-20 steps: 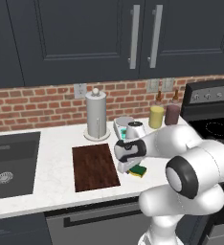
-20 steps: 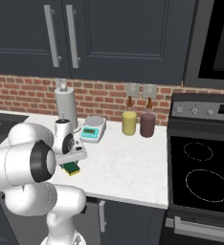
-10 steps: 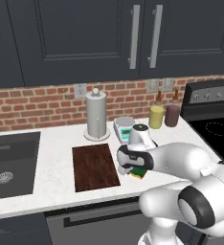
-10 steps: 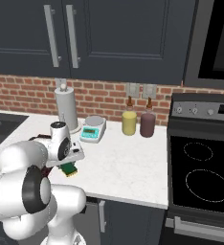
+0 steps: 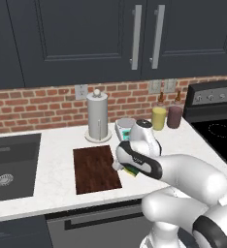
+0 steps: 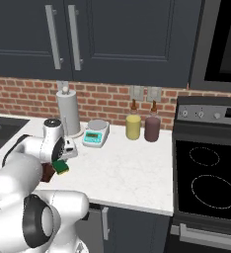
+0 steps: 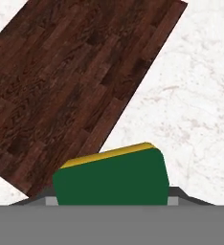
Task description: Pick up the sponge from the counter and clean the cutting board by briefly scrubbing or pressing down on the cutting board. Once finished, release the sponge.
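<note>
White, faintly marbled stone counter [image 5: 52,191] carries a flat dark reddish-brown wooden cutting board [image 5: 96,168] with visible grain. Just off its right edge, the gripper [image 5: 128,168] is clamped on a small green-topped yellow sponge [image 5: 132,171], lifted above the stone. Behind stand a white-and-teal scale [image 6: 96,137] and paper-towel roll [image 5: 97,116].

The arm [image 5: 183,179] is glossy white with rounded, bulbous links, dark grey to black bands at its joints, and a rounded white hand [image 6: 53,141] with dark trim.
</note>
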Controlling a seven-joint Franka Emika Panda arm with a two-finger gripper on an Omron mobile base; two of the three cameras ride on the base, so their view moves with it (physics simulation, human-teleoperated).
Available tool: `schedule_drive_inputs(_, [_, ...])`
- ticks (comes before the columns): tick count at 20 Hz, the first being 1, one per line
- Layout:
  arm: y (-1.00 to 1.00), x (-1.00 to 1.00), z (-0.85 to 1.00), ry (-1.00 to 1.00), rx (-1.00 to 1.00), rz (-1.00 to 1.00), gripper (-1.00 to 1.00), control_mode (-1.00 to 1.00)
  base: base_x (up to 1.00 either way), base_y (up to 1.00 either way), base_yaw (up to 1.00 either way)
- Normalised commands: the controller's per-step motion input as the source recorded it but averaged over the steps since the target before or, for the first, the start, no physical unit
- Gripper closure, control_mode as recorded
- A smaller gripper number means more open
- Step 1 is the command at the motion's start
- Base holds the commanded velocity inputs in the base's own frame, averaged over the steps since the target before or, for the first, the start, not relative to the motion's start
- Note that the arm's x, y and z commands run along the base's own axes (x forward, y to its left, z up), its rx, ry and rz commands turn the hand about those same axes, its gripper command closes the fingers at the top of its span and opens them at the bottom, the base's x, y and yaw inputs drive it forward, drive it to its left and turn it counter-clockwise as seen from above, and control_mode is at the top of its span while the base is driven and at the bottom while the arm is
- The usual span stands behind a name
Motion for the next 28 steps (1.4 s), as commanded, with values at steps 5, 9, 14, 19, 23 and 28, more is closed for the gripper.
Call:
schedule_drive_inputs(5, [0.44,0.09,0.38,-0.09,0.08,0.0,1.0,-1.0,0.0,0.0,0.0])
schedule_drive_inputs(9, [0.42,0.32,0.33,-0.03,0.01,0.0,1.0,-1.0,0.0,0.0,0.0])
schedule_drive_inputs(14, [0.44,0.3,0.28,0.0,0.0,0.0,1.0,-1.0,0.0,0.0,0.0])
schedule_drive_inputs(19, [0.54,0.06,0.06,-0.01,0.01,0.0,1.0,-1.0,0.0,0.0,0.0])
schedule_drive_inputs(23, [0.52,0.09,-0.03,-0.08,0.0,-0.03,1.0,-1.0,0.0,0.0,0.0])
schedule_drive_inputs(28, [0.25,0.16,-0.18,-0.21,0.0,-0.09,1.0,-1.0,0.0,0.0,0.0])
